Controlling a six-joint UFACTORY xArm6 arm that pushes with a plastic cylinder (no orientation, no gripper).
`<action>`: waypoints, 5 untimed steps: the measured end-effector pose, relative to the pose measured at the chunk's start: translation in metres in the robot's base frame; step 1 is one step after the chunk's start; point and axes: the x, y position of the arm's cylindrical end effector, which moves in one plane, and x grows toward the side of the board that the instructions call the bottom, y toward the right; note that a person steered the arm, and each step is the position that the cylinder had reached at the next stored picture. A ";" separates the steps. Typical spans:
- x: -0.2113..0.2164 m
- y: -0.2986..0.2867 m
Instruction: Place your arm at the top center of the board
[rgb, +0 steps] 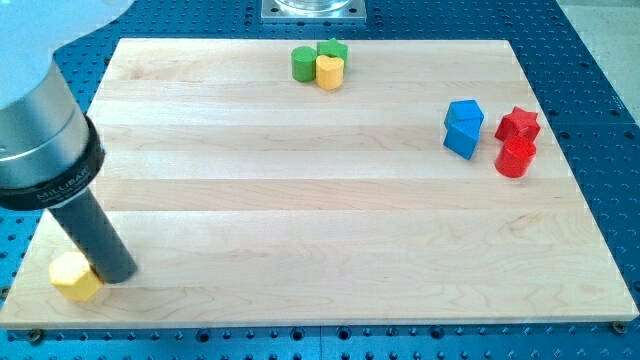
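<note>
My tip (117, 272) rests on the wooden board (320, 200) near its bottom left corner, touching the right side of a yellow hexagonal block (74, 277). The dark rod (88, 228) rises up and to the left into the grey arm body (35, 125). At the board's top centre sit a green cylinder (303, 63), a green block (333, 49) and a yellow heart-shaped block (329, 72), bunched together. My tip is far from them, down and to the left.
At the view's right stand two blue blocks (462, 128), one above the other, a red star-shaped block (518, 124) and a red cylinder (516, 158). The arm's metal base (313, 9) sits beyond the board's top edge. Blue perforated table surrounds the board.
</note>
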 end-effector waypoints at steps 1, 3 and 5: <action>-0.027 0.012; -0.167 0.064; -0.305 0.103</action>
